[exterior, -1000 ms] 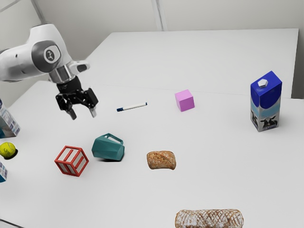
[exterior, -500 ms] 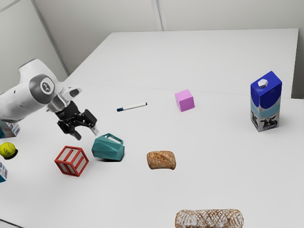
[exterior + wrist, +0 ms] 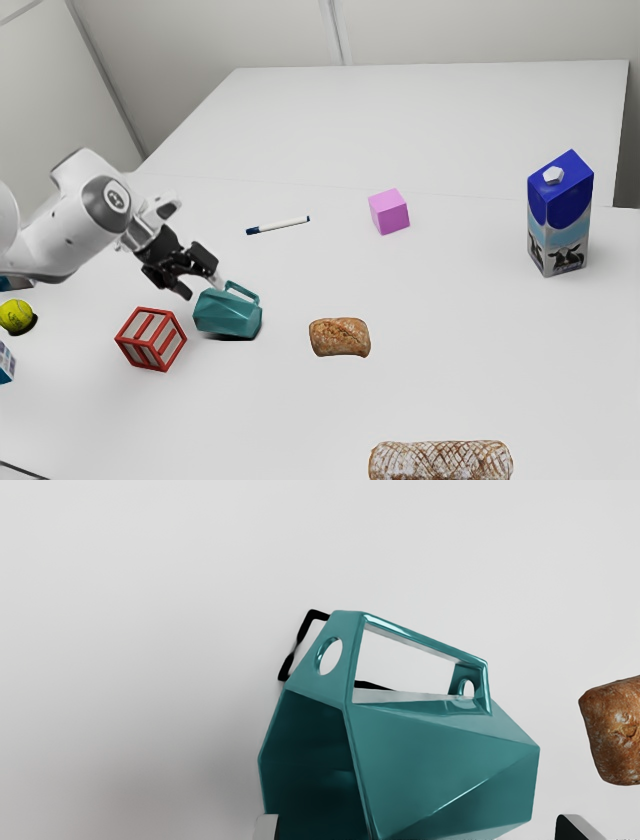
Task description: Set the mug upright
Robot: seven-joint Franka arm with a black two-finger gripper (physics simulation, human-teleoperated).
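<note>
**Mug on its side, gripper open above it**

Your mug (image 3: 228,312) lies on its flank on the table (image 3: 450,290), not upright, so the goal state isn't there. Its handle (image 3: 420,639) sticks up and out from the body, and the open mouth (image 3: 312,760) faces the exterior view's left, with the base end toward the bread (image 3: 340,337). It looks stable like that: the flat facets give it a face to rest on, so I'd guess it won't roll easily.

Your gripper (image 3: 200,287) is spread wide, nothing pinched. It comes in tilted rather than straight down. My read: the spread leaves room for the bulky body, and the slant suits taking a lying mug that has to be swung up onto its base. The handle being clear of the table helps you too, if you'd rather grab there.

Relative position: the mug is just beside and below the gripper, on the side toward the exterior view's right. From the wrist view, one finger (image 3: 266,827) overlaps the mouth end and the other shows out past the base end, so the mug's body runs across the gap. You can't tell from here whether that first finger touches the rim. The red cube (image 3: 151,339) sits near the mouth side, apart from the mug.
</note>
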